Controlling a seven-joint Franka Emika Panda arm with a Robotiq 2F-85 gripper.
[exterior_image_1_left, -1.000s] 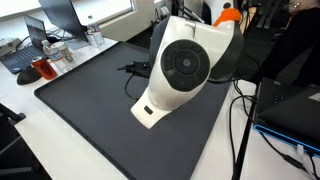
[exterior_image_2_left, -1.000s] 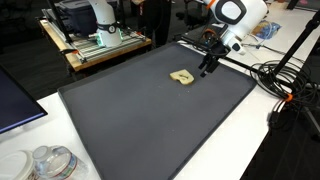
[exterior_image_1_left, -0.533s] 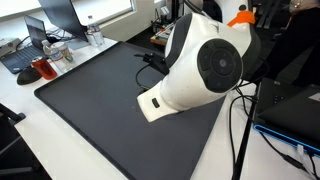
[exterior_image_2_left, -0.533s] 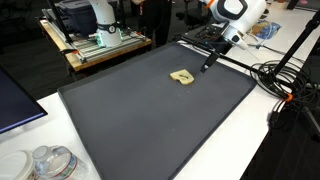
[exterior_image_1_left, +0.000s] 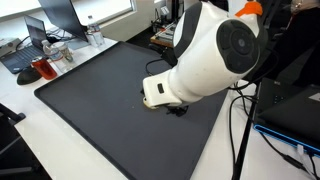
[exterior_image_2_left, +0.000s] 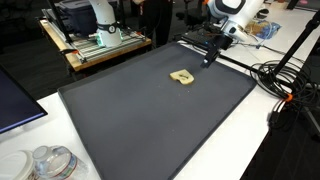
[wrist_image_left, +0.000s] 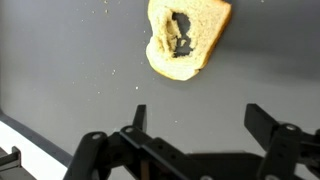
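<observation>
One bread slice (wrist_image_left: 190, 58) lies lengthwise up the wrist view, rounded end toward the empty, spread-apart tool (wrist_image_left: 197, 115).

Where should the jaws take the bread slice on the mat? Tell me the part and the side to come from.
Probably the two opposite crust edges, coming straight down from above. The bread slice lies flat on the mat, so there is no underside to slide beneath, and its middle looks torn and dark, likely weak. The gripper is open, and its jaws appear to stand wider than the slice.
</observation>
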